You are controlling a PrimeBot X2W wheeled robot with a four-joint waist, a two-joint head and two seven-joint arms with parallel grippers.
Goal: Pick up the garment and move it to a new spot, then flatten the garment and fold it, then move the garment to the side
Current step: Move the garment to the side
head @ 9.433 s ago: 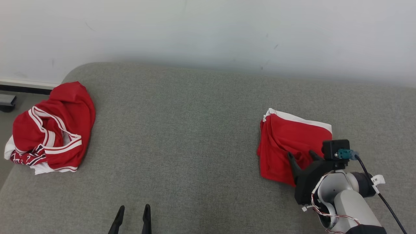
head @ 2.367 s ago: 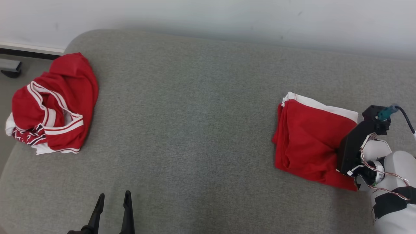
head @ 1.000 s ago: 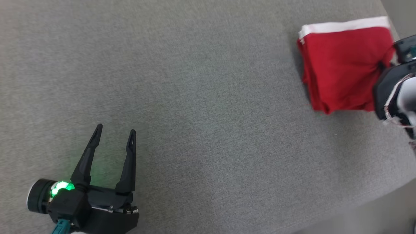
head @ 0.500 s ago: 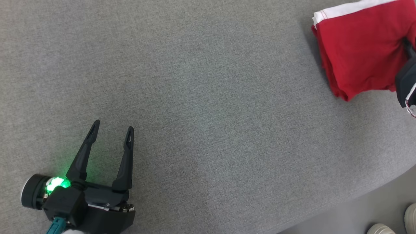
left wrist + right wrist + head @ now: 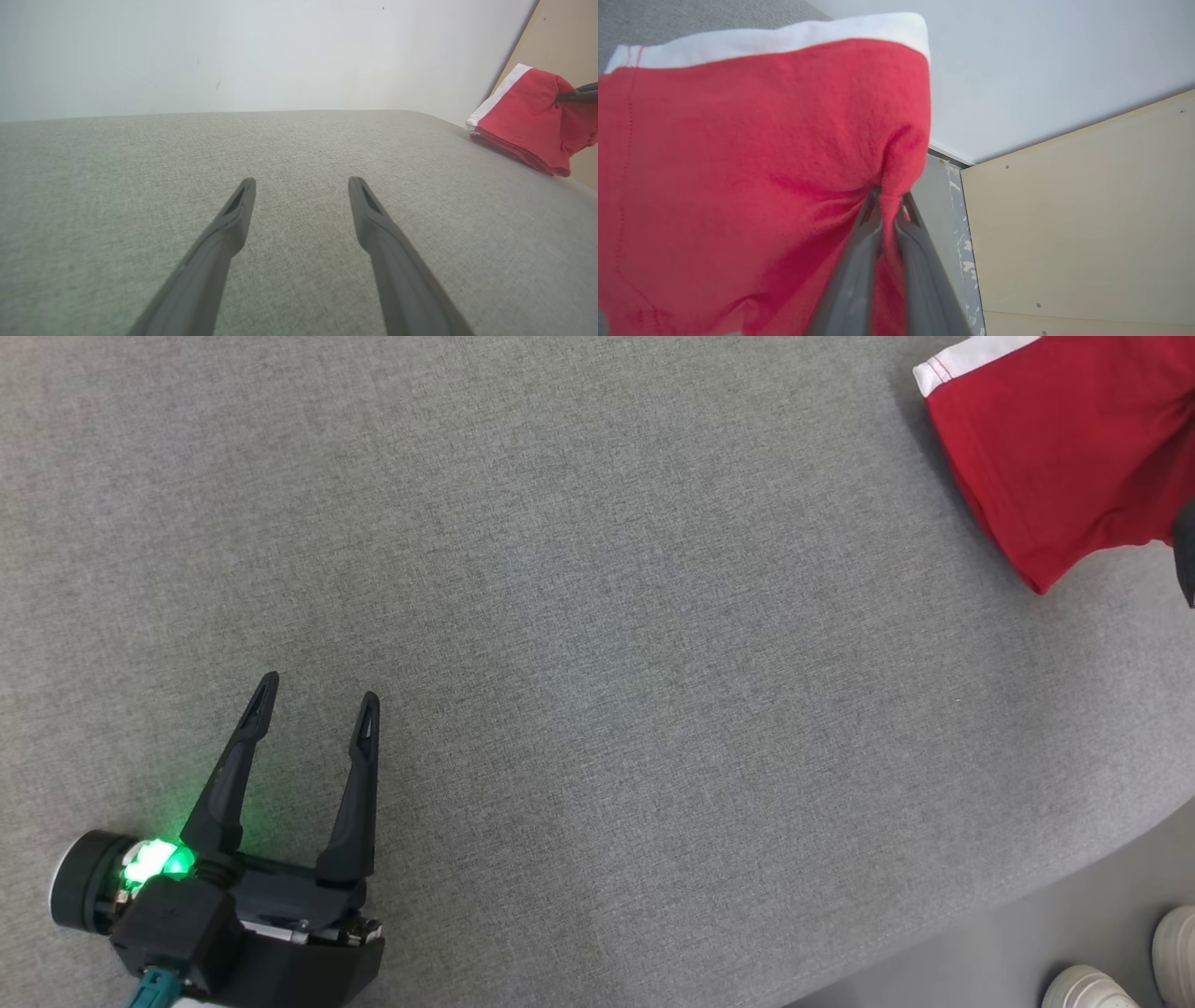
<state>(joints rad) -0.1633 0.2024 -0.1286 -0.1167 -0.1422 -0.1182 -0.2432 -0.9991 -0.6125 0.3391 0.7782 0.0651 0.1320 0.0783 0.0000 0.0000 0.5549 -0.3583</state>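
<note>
The folded red garment (image 5: pixel 1064 457) is held up at the far right end of the grey cushion (image 5: pixel 597 616), white band facing the wall. The right gripper (image 5: pixel 888 198) is pinching a tuck of cloth at its right-hand edge, fingers clamped tight. The left gripper (image 5: pixel 317 689) is hovering well apart over bare cushion, fingers spread, holding nothing. So the right arm looks the one placed to carry it sideways.

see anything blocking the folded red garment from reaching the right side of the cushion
Nothing visible does. The right gripper is shut on the garment near the right edge of the cushion, with bare grey fabric beside it. A person's shoes stand on the floor.
</note>
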